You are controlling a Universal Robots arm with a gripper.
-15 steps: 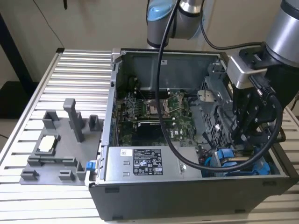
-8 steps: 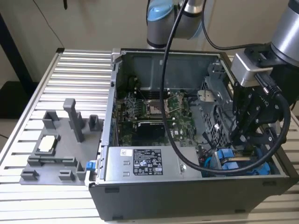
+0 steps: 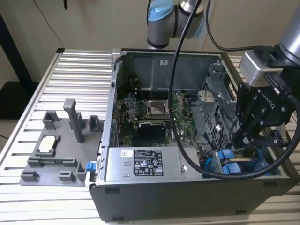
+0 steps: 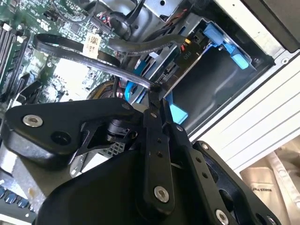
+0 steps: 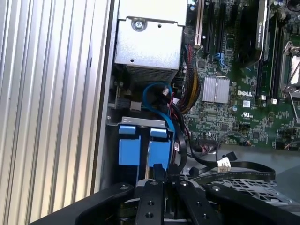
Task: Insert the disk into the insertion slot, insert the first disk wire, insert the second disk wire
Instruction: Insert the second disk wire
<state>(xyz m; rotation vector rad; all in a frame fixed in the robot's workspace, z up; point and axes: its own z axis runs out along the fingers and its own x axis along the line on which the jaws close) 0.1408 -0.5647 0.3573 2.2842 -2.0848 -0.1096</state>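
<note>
End effector (image 3: 244, 139) lowered, fingers together

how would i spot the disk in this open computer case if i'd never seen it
Start at the open computer case and go to its corner at the exterior view's right, past the grey labelled power supply. There, under the black gripper, sits the disk in the drive bay. Its bright blue carrier frame, the only large blue plastic among grey metal and green board, marks it.

Open computer case (image 3: 164, 197) on a ribbed metal desk (image 3: 75, 75). Green motherboard (image 3: 154, 117) inside with square CPU socket (image 3: 157, 108). Grey labelled power-supply box (image 3: 145, 164) along the case's near edge. Grey plastic fixture tray (image 3: 56, 150) with upright posts beside the case at the exterior view's left. Silver heatsink (image 5: 216, 90) on the motherboard in the first wrist view.
</note>
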